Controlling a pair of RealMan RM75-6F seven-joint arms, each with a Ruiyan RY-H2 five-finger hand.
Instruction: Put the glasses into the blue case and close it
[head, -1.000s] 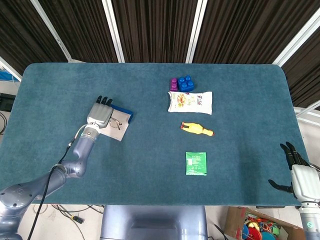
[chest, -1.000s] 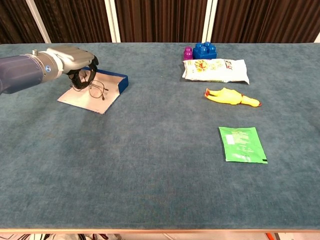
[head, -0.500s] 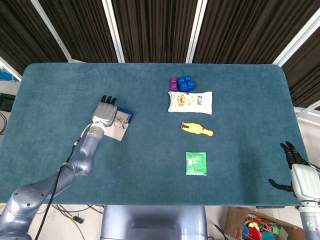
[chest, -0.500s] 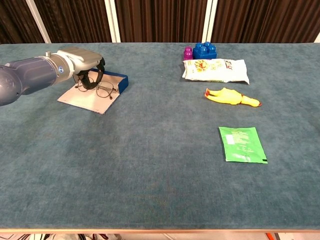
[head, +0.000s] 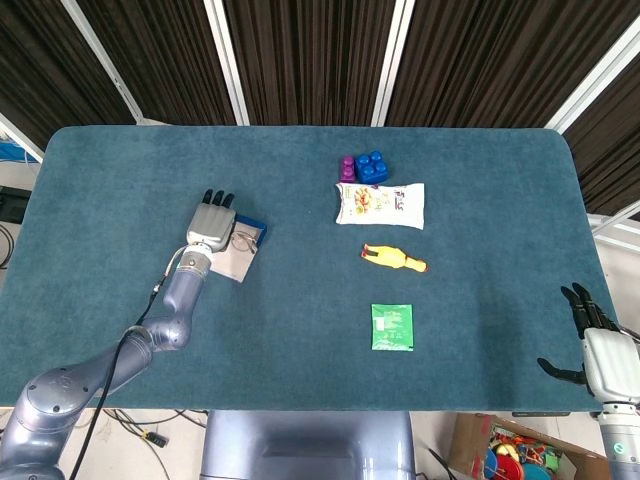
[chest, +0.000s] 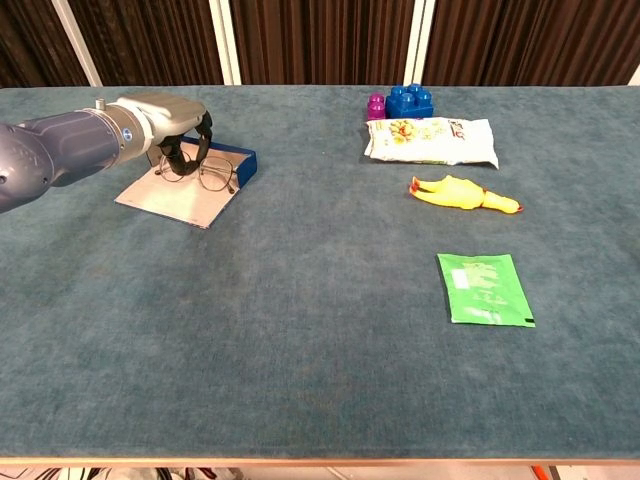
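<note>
Left robot hand (chest: 165, 118) curled over glasses (chest: 205, 172), fingers hooked on frame at near end; grip looks closed on glasses, though contact point partly hidden. Right robot hand (head: 600, 350) idle at desk (head: 300, 300) edge, fingers apart, holding nothing. Moved since a second ago: glasses shifted slightly toward blue tray of blue case (chest: 225, 165), still over pale open flap. Judged: placing step under way, lowering and release next, closing not yet begun. Blue case lying open, tray apparently without contents, lenses over flap, not seated. Elsewhere, well apart: snack packet (chest: 430, 140), green sachet (chest: 483, 288), yellow rubber chicken (chest: 463, 192), toy bricks (chest: 400, 102).
</note>
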